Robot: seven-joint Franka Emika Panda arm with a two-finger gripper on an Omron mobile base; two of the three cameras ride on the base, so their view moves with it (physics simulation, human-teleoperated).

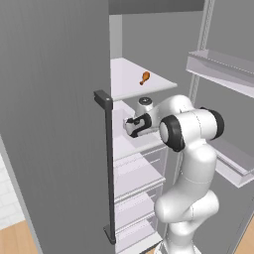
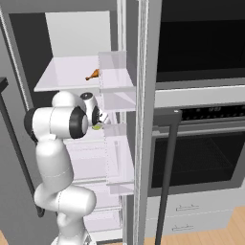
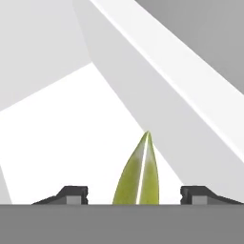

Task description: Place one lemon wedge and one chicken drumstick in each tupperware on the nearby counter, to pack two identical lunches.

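A yellow-green lemon wedge [image 3: 138,176] stands on edge on a white fridge shelf [image 3: 57,143], right between my two fingertips. My gripper [image 3: 134,195] is open around it, with a gap on each side of the wedge. In the base views the gripper [image 1: 130,126] reaches into the middle shelf of the open fridge, and the wedge [image 2: 97,127] peeks out beside the hand. One orange-brown chicken drumstick [image 1: 145,77] lies on the shelf above [image 1: 134,84], also seen from the right [image 2: 94,74]. The tupperware and the counter are out of view.
The open fridge door with a dark vertical handle [image 1: 106,163] stands at my left. Door bins [image 1: 218,67] hang at the right. Clear drawers [image 1: 136,198] sit below the shelves. A built-in oven [image 2: 201,162] with a dark handle stands right of the fridge.
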